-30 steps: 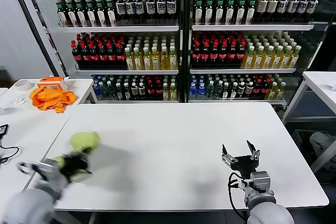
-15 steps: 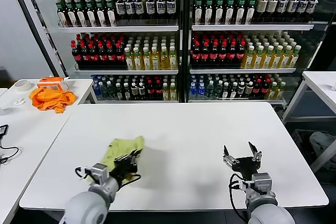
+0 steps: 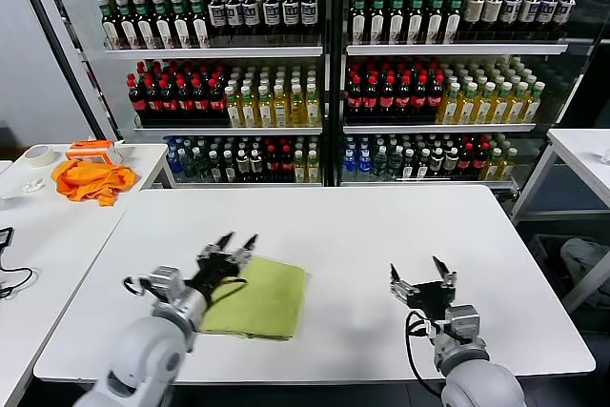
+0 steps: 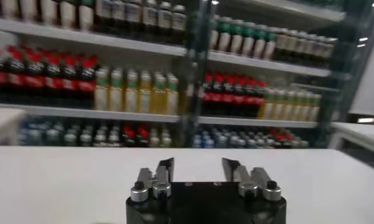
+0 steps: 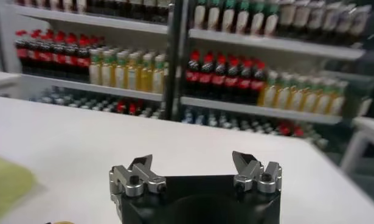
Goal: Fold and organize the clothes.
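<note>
Under left gripper [image 3: 236, 243]: T-shirt [image 3: 259, 296] edge

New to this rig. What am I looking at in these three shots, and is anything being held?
It is a two-armed robot at a white table. The wide picture is from a camera on its head; the other two are from cameras on its wrists, each looking past its own pincer toward shelves of bottles. A lime T-shirt lies folded on the table. The left pincer is open well above the shirt's edge, holding nothing. The right pincer is open and empty too. An orange cloth lies on a side table.
</note>
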Tool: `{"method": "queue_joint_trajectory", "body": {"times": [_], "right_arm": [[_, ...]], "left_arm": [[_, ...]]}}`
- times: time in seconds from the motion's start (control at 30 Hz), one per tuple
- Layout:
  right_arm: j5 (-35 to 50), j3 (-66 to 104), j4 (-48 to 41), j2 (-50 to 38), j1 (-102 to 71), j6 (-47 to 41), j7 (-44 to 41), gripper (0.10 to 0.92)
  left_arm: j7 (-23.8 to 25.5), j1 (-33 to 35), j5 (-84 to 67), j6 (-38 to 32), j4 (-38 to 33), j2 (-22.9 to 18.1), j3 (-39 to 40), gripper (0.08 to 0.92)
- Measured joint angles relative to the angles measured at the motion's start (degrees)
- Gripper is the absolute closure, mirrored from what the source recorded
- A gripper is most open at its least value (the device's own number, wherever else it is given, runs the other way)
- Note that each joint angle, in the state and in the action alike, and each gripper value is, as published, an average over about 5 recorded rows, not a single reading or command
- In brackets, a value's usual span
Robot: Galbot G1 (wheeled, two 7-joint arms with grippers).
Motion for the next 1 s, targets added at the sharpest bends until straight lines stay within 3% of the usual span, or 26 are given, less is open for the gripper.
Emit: {"method": "queue_joint_trajectory", "body": {"times": [0.33, 0.8, 1.0], "right_arm": [[9.4, -12.8, -7.6, 3.0, 10.2, -2.3, -0.6, 0.203], [14.1, -24.0, -15.8, 5.5, 17.6, -3.5, 1.0, 0.206], [16.4, -26.1, -17.4, 5.6, 18.8, -3.8, 2.5, 0.33]], "left_arm": [[2.5, 5.0, 6.6, -5.4, 1.2, 3.9, -5.1, 0.188], [3.6, 8.4, 11.1, -8.1, 2.3, 4.2, -7.6, 0.177], [3.7, 9.2, 11.9, -8.4, 2.6, 4.1, -7.8, 0.177]]}}
